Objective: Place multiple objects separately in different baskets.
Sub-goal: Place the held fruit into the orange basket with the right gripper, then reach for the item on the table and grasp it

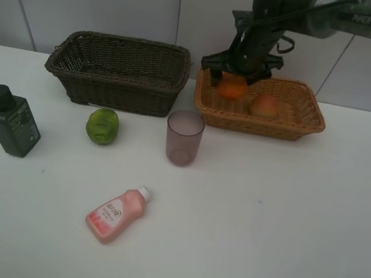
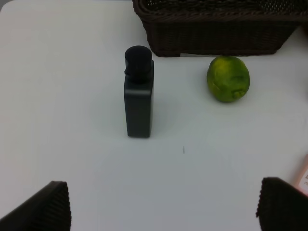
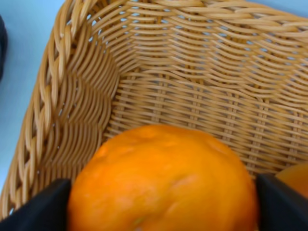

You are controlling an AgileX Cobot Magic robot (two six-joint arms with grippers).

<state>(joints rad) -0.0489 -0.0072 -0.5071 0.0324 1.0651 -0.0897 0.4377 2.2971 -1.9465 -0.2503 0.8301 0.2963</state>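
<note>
A: Right gripper (image 1: 236,75) status?

B: It is down in the tan basket (image 1: 258,126), at the end nearest the dark basket (image 1: 116,89). The tangerine (image 1: 232,88) sits between its fingers (image 3: 36,207). In the wrist view both pads flank the fruit closely. I can't tell if they press on it or stand just clear, or if the fruit rests on the basket floor.

A: Left gripper (image 2: 163,211)?

B: Spread wide with nothing between the tips. It hangs over bare table (image 1: 283,232), and the wrist view looks at the pump bottle (image 2: 138,96) and the citrus (image 2: 228,78).

A: Layout? Use the cup (image 1: 183,137) as reference, high view.

B: The cup is upright, mid-table.
- The tan basket is just behind it, to the right. The peach (image 1: 265,106) lies inside, right of the tangerine and apart from it.
- The dark basket is just behind the cup, to the left. No item shows in the part of it I can see.
- The citrus is left of the cup, near it, just in front of the dark basket.
- The pump bottle is well left of the cup, past the citrus, and upright.
- The pink bottle (image 1: 116,213) is in front of the cup and a bit left, on its side, with its white cap toward the cup.

A: Count?

B: Two fruits are within the tan basket's walls. Four items are on the table.
</note>
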